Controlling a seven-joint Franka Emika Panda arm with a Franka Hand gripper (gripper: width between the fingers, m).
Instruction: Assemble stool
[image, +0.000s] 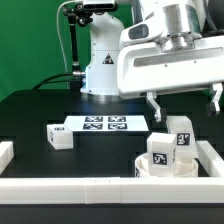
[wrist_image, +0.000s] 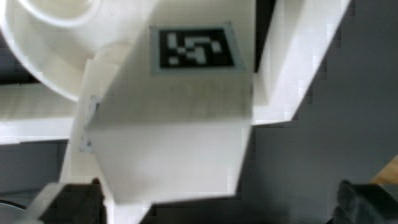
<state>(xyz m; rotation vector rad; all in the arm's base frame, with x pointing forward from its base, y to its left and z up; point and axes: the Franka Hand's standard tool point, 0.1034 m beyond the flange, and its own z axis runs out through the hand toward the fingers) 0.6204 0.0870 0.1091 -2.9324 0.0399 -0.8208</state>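
- The pincer (image: 183, 101) hangs above the stool parts. Its two dark fingers (image: 152, 104) are spread wide and grip nothing.
- In the wrist view the pincer (wrist_image: 214, 203) straddles a tagged leg (wrist_image: 169, 130). One fingertip sits close beside the leg and the other stands clear of it, with bare gap between.
- The seat (image: 143, 167), a thick white disc, lies by the bench's near edge, towards the exterior view's right and just inside the front rail (image: 90, 189).
- Two legs stand upright on the seat. The taller leg (image: 182, 133) is directly under the pincer, and the second leg (image: 160, 150) is just beside it on the side of the exterior view's left. Each shows a black-and-white tag.
- The wrist view shows the seat's curved rim (wrist_image: 45, 40) touching the upper part of the tagged leg.
- A loose leg (image: 60, 137) lies on its side on the black bench (image: 40, 110), well apart from the seat and just beside the marker board (image: 100, 124).
- The marker board lies flat mid-bench, in front of the robot base (image: 100, 70).
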